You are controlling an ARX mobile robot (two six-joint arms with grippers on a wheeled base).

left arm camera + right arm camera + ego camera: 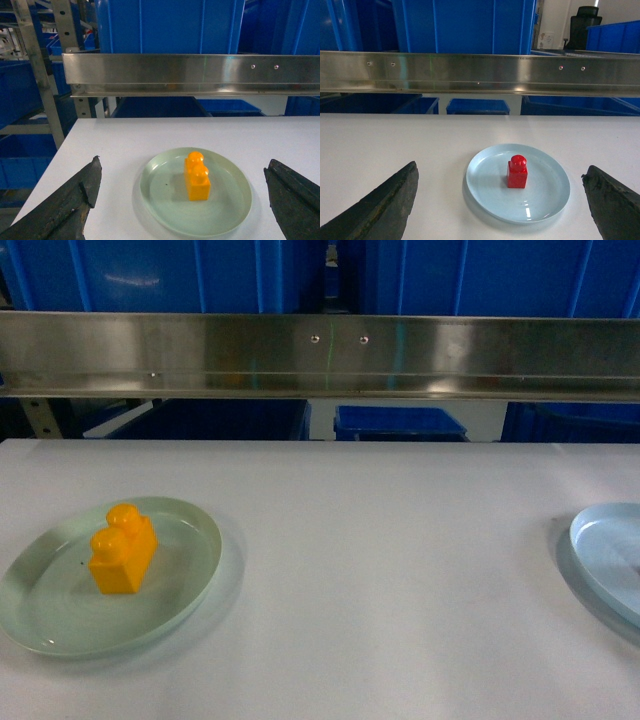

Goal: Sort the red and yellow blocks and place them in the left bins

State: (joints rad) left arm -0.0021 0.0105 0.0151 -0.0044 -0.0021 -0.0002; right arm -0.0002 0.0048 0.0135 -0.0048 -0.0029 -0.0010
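Left gripper (182, 200): jaws wide apart, empty, low in frame.
Yellow block (197, 176): centre frame on green plate (165, 200), dead ahead between jaws; long axis running away.
Right gripper (500, 200): spread, empty; red block (517, 171) centred ahead on blue plate (545, 200).
Bins (165, 25): top of frame, beyond rail (200, 72).

a warehouse-like storeroom: stacked blue crates (165, 25) on steel racking (320, 355).

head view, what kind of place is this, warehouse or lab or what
Probably a warehouse-style sorting station: big blue plastic crates sit on racking behind a steel rail, and a white worktable holds a yellow brick on a green plate.
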